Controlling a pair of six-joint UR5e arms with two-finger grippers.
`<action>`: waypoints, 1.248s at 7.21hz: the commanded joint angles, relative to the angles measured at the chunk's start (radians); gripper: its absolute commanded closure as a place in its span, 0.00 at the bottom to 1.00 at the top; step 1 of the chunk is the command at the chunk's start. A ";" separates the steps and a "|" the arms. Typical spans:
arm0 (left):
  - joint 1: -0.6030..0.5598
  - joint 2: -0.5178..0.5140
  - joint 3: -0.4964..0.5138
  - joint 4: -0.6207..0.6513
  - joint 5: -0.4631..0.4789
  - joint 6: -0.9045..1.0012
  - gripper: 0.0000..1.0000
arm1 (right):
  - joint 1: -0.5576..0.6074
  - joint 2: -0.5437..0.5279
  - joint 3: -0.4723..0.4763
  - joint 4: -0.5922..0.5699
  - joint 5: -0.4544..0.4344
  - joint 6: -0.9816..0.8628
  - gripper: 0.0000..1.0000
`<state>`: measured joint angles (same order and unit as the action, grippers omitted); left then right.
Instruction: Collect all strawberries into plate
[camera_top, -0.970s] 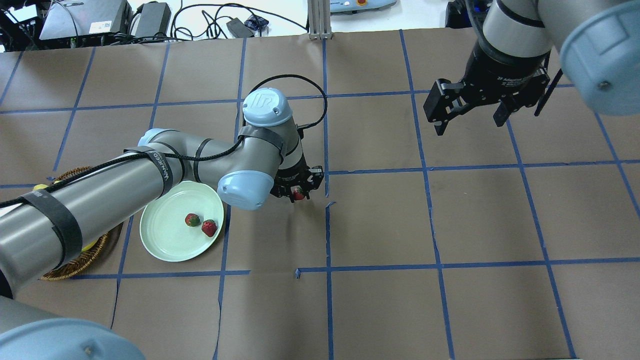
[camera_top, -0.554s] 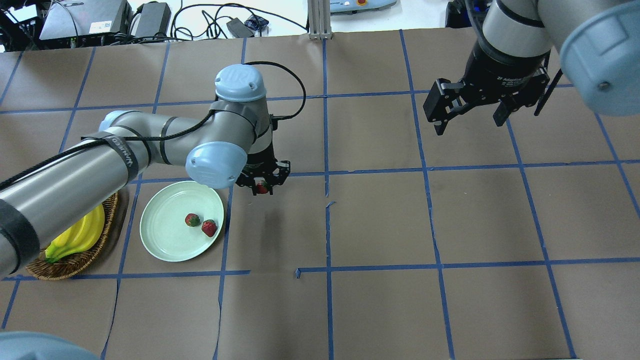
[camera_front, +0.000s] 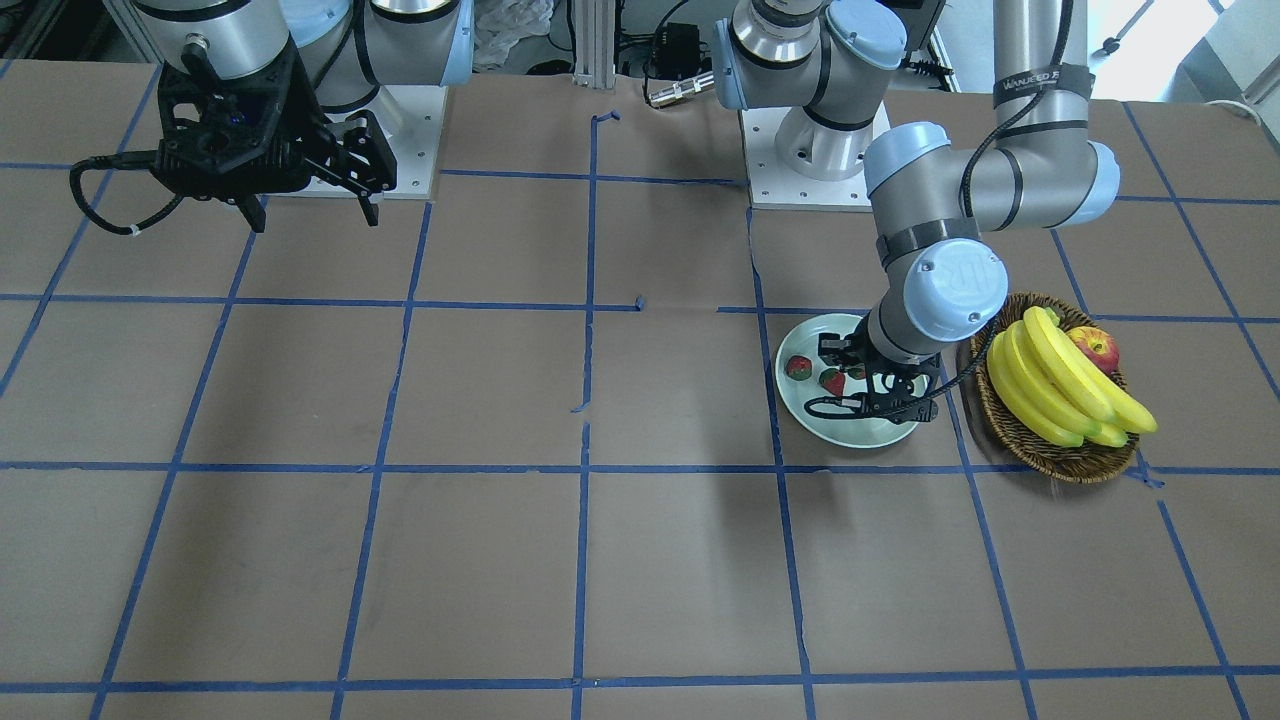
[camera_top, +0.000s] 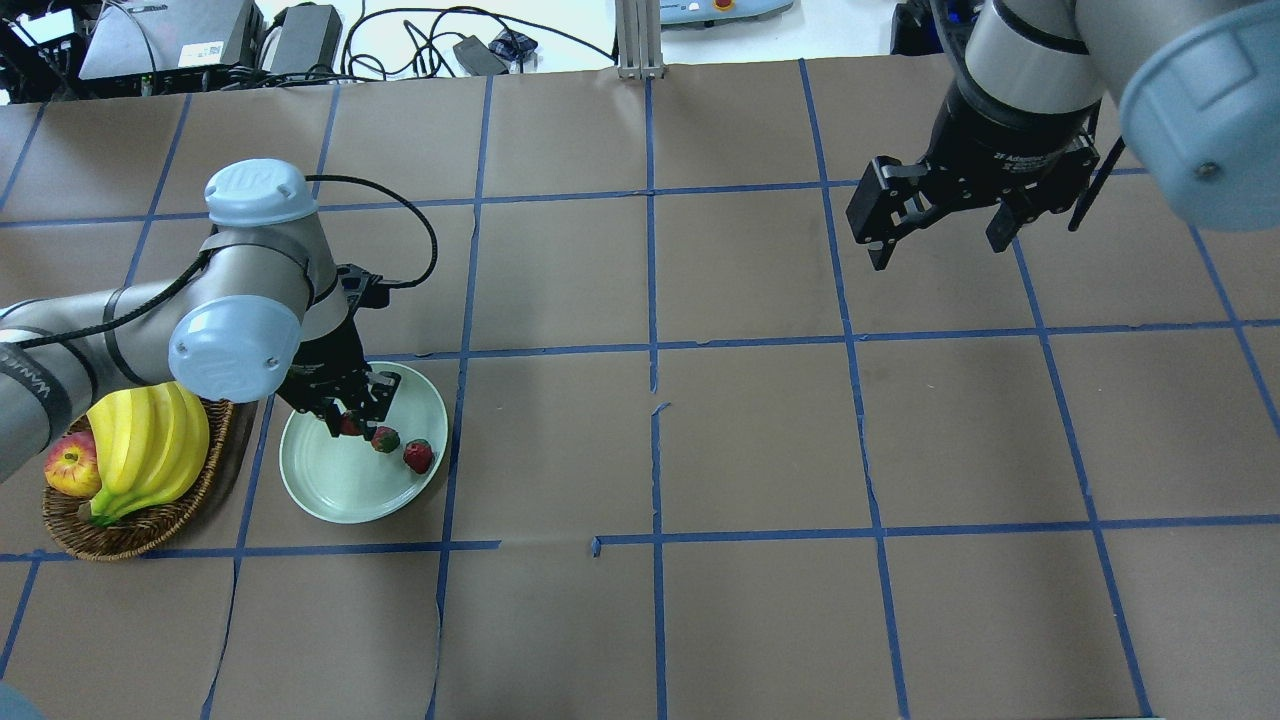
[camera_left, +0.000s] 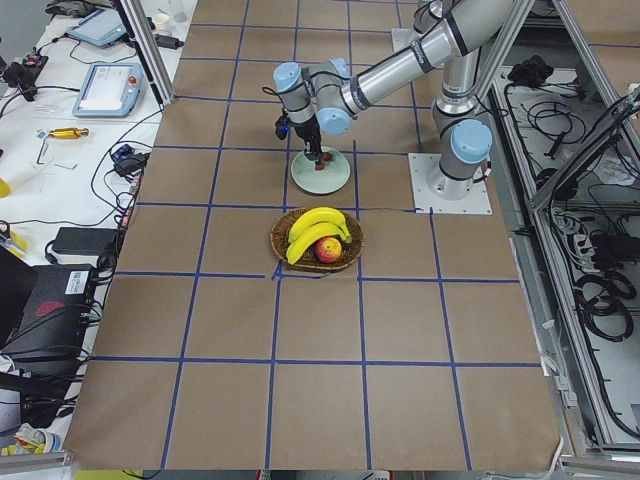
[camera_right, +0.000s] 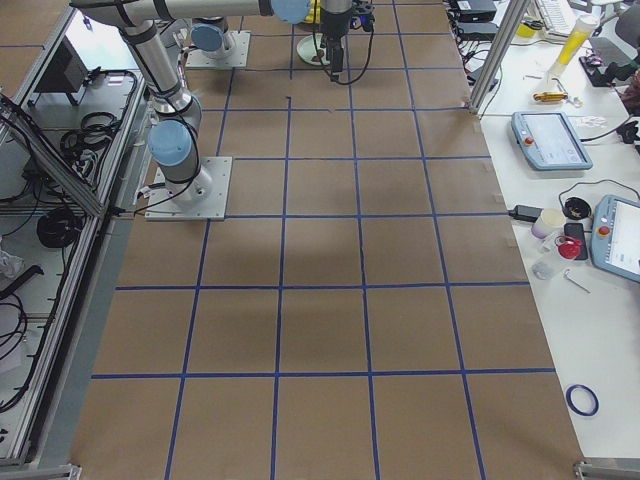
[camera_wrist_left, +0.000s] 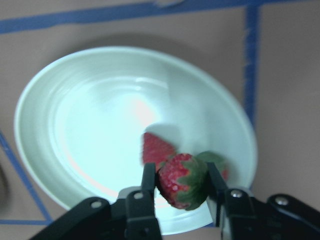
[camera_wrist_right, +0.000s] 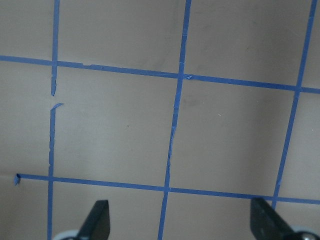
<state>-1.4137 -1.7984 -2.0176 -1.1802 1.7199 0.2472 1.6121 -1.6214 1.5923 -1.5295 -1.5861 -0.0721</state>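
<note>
The pale mint plate (camera_top: 340, 490) lies at the table's left, and also shows in the front view (camera_front: 812, 415) and the left wrist view (camera_wrist_left: 90, 125). Two strawberries (camera_top: 386, 439) (camera_top: 419, 456) lie on it side by side. My left gripper (camera_top: 355, 410) is shut on the third strawberry (camera_wrist_left: 182, 181) and holds it just above the plate's far part, next to the two lying ones (camera_wrist_left: 157, 149). My right gripper (camera_top: 940, 250) is open and empty, high over the far right of the table.
A brown wicker basket (camera_top: 130, 530) with bananas (camera_top: 150, 450) and a red-yellow apple (camera_top: 70, 468) stands just left of the plate, close to my left arm's elbow. Brown paper with blue tape lines covers the table. Cables and devices lie beyond the far edge.
My left arm has swung left with the strawberry, from the table's middle to over the plate, which uncovers the basket. The right arm has not moved.
</note>
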 joint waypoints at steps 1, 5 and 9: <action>0.027 0.014 -0.039 0.040 -0.006 0.009 0.12 | 0.000 0.000 0.000 0.000 0.000 0.000 0.00; -0.141 0.144 0.197 -0.119 -0.076 -0.222 0.00 | 0.000 0.000 0.000 0.002 0.000 0.002 0.00; -0.228 0.215 0.505 -0.382 -0.155 -0.275 0.00 | -0.003 0.000 0.002 -0.004 0.018 0.136 0.00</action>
<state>-1.6348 -1.6059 -1.5830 -1.4949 1.5718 -0.0311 1.6098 -1.6220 1.5998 -1.5311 -1.5684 0.0106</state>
